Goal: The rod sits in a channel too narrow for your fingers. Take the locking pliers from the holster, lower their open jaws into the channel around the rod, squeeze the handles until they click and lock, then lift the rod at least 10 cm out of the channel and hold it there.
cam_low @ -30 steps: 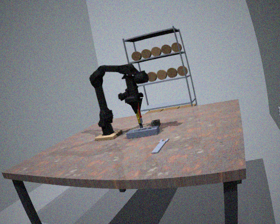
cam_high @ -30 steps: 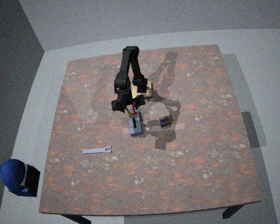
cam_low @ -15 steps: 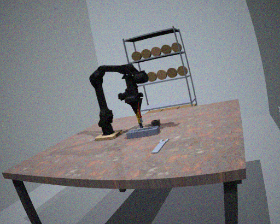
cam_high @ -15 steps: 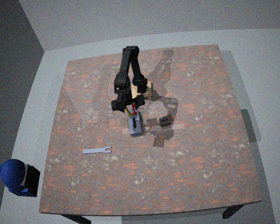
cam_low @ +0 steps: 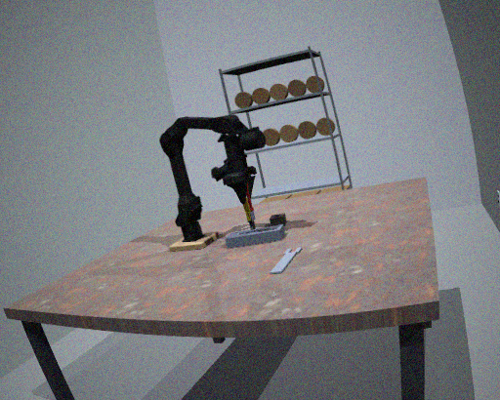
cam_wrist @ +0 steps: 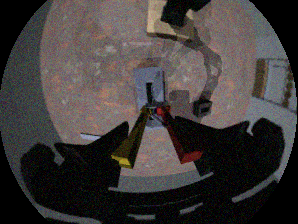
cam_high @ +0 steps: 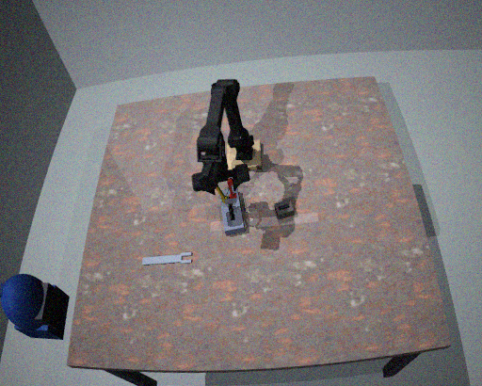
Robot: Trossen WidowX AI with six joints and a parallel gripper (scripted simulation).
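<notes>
- Poised above the grey channel block, your gripper grips the locking pliers by spread, unsqueezed handles.
- Nose at the block's slot, the pliers appear to be in the lowering step; the rod cannot be made out.
- Next, center the jaws around it, finish lowering, then squeeze until locked.

Showing: 1 black arm, 1 red-and-yellow-handled pliers, 1 blue-grey slotted block, 1 pale forked bar, 1 small black box, 9 round brown discs.
</notes>
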